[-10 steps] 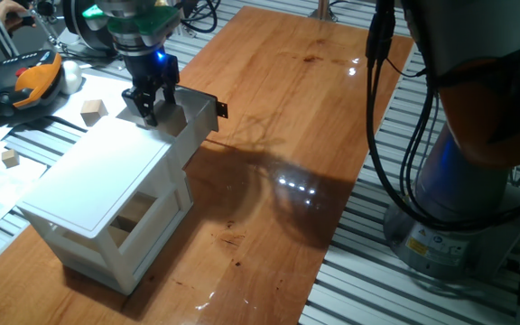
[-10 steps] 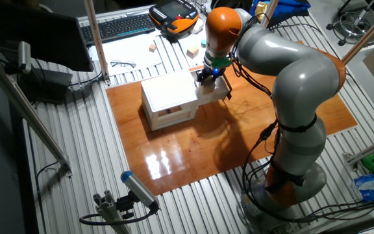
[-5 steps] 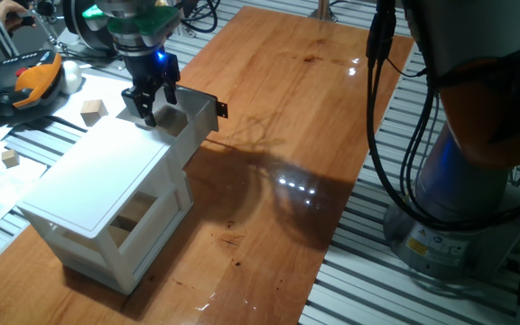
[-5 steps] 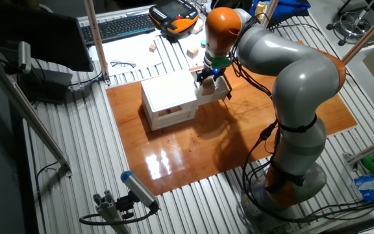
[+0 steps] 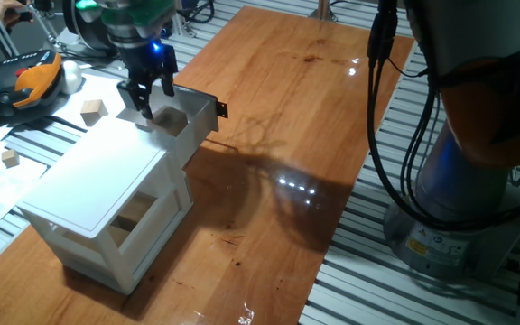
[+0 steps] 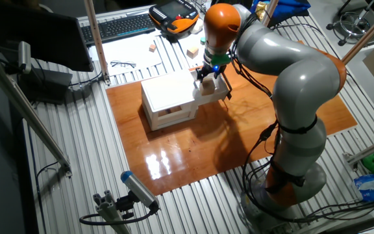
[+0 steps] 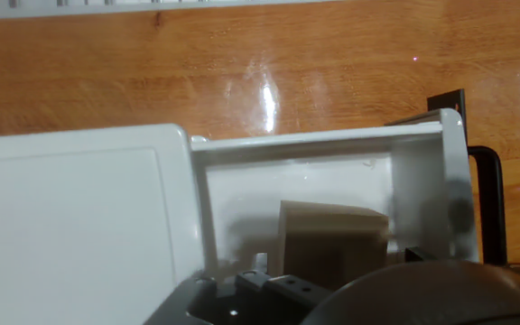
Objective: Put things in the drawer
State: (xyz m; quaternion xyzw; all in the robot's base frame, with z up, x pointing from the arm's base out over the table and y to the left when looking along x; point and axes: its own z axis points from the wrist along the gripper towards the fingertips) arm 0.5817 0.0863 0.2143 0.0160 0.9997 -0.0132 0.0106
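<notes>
Tool (image 5: 149,97) above drawer (image 5: 199,116), cube (image 7: 330,236)

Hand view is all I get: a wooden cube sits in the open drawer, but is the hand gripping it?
Observer: No. One fixed view shows the hand above the drawer, fingers spread, with nothing between them.
Operator: Are any cubes outside the drawer?
Observer: Yes, two lie off the wooden board, beyond the cabinet: the near cube on white paper and the far cube on papers.
Operator: Is there anything in the cabinet's lower compartment?
Observer: Something wood-coloured shows in the lower opening, but it is too shadowed to identify.
</notes>
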